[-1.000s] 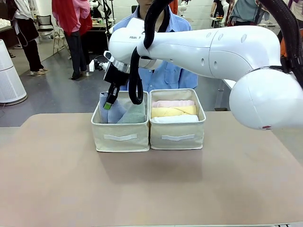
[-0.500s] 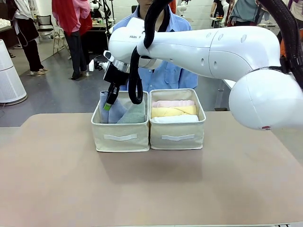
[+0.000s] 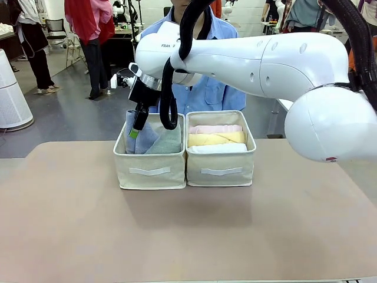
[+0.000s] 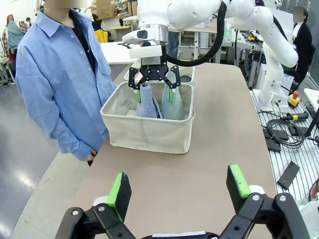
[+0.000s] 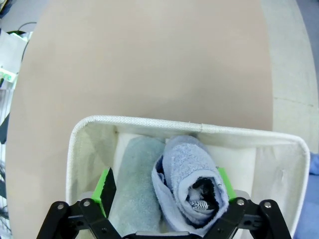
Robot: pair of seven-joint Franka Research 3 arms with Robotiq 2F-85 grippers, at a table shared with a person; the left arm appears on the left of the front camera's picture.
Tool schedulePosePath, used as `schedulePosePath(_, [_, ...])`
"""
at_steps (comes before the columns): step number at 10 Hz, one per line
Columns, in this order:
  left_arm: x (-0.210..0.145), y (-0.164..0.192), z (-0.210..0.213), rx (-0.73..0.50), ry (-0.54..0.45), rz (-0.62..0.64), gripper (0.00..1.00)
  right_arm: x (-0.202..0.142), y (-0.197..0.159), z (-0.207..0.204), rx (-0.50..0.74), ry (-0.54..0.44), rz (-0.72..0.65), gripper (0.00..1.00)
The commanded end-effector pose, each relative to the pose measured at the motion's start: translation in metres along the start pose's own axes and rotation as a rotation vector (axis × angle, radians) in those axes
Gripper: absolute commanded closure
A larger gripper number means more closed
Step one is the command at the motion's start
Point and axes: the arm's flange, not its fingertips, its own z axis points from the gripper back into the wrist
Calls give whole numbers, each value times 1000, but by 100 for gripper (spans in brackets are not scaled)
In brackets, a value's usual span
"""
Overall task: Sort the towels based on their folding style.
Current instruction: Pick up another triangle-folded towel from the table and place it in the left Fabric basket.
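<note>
1. Right gripper (image 4: 153, 83) fingers spread wide, gripping nothing, straddling the light blue pointed terry towel (image 5: 185, 185) and grey-green pointed terry towel (image 5: 133, 184) inside the beige fabric basket (image 3: 150, 170)
2. Left gripper (image 4: 179, 185) wide apart, empty

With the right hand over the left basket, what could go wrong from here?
1. The right hand is open around the light blue towel; lifting away, a finger might snag the terry and tip it.
2. The grey-green towel stands close beside, so it could be pushed over.
3. A finger may catch the basket wall.
</note>
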Motion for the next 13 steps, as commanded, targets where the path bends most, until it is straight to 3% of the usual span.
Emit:
schedulePosePath(1, [1,-2,2,-5,-5,-2,0,10,-9,9,9,-20,16,0])
schedulePosePath(9, [1,-2,2,-5,-5,-2,0,23,7,53,-77,6,39,0])
schedulePosePath(11, [1,-2,2,-5,-5,-2,0,24,30,82,-111,86,17,0])
schedulePosePath(13, [1,-2,2,-5,-5,-2,0,5,61,120,-103,224,-118,0])
